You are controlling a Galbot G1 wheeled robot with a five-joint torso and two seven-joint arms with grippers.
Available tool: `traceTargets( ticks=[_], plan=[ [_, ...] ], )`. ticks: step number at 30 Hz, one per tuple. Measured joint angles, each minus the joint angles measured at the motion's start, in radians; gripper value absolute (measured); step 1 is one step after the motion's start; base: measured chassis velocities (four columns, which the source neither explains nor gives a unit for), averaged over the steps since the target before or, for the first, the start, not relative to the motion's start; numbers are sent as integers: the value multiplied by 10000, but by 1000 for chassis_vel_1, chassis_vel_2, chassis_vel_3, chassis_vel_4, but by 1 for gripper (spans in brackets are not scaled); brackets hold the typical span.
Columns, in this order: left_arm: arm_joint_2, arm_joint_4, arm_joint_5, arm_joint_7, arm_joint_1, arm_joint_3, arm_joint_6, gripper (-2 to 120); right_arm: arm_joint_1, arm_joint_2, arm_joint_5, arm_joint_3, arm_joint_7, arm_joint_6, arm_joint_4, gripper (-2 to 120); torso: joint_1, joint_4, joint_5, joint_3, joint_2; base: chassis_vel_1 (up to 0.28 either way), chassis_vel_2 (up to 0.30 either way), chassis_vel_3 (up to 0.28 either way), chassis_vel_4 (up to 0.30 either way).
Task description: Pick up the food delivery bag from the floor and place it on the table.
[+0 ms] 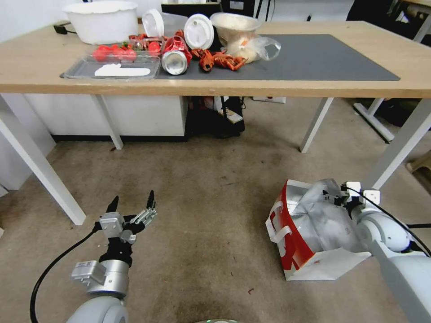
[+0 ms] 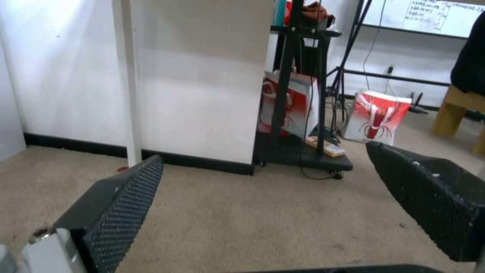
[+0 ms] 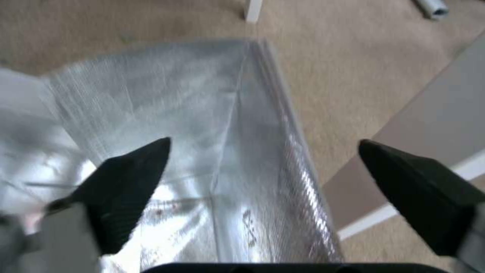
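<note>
The food delivery bag [image 1: 310, 233] stands on the floor [image 1: 202, 193] at the lower right, white with a red side panel, white loop handles and an open top showing silver foil. My right gripper [image 1: 336, 196] is at the bag's far upper rim. In the right wrist view the right gripper [image 3: 263, 143] is open and straddles the bag's foil wall [image 3: 222, 113], one finger over the lining, the other over the carpet. My left gripper [image 1: 131, 202] hangs open and empty over the floor at the lower left, well apart from the bag. The table [image 1: 314, 87] with its dark grey mat [image 1: 314, 58] runs across the back.
The table's left half holds a white bowl [image 1: 102, 20], a clear tray [image 1: 112, 67], a can [image 1: 174, 62], cup lids, crayfish and a clear plastic bag. White table legs [image 1: 395, 152] stand just behind the bag. Two other red-and-white bags [image 2: 376, 117] are in view, one on a black trolley [image 2: 303, 151] and one on the floor beyond it.
</note>
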Motion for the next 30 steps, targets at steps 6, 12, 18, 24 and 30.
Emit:
traceTargets(
  ticks=[6,12,18,24,30],
  plan=[
    [-7,6,2,-2,6,-11,-47,100,62,-22,-156,-44,-90,-325,-240,76,0,-2,0,0,2,0,0,0,0],
    [-14,25,6,-4,12,-5,-94,100,21,-109,-12,-49,-215,-593,-335,51,0,-1,0,0,4,0,0,0,0],
    [-15,26,11,-4,20,-2,-110,100,-5,-133,119,-75,-323,-754,-326,33,0,-2,-1,0,5,0,0,0,0],
    [-8,26,11,-9,36,-8,-121,100,1,-100,138,-112,-376,-817,-408,8,1,-1,0,0,6,0,0,0,0],
    [-8,27,11,-10,43,-9,-131,100,-6,-105,142,-112,-424,-831,-426,0,0,-1,0,-1,6,0,0,0,0]
  ],
)
